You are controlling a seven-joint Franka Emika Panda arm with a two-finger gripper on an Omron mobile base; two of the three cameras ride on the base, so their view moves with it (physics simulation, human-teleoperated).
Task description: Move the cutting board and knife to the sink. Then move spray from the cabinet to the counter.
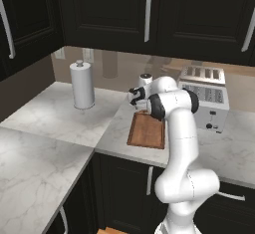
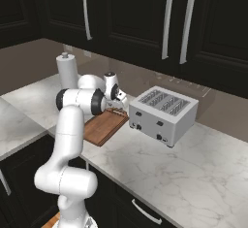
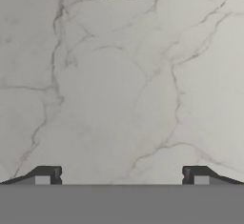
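The gripper (image 3: 122, 174) is hanging over bare marble, its two dark fingertips (image 3: 47, 174) standing wide apart with nothing between them. Veined counter (image 3: 124, 75) is lying ahead of the fingers and across the whole gap between them.

In the left base view the hand is sitting at the far end of the bent arm, above the far short end of the board (image 1: 147, 130); whether the fingers are over the wood or just past its edge onto the marble cannot be told from there. The board is lying flat on the counter (image 1: 50, 113), below and behind the fingers, toward the robot's base. The toaster (image 1: 206, 98) is standing just beside the board, to the right of the fingers. The paper-towel roll (image 1: 82, 84) is standing upright to their left, well apart from the board.

In the right base view the board (image 2: 102, 125) is showing partly behind the arm, next to the toaster (image 2: 163, 114). Dark cabinet doors (image 2: 145, 18) with long silver handles are hanging above the counter, all closed.
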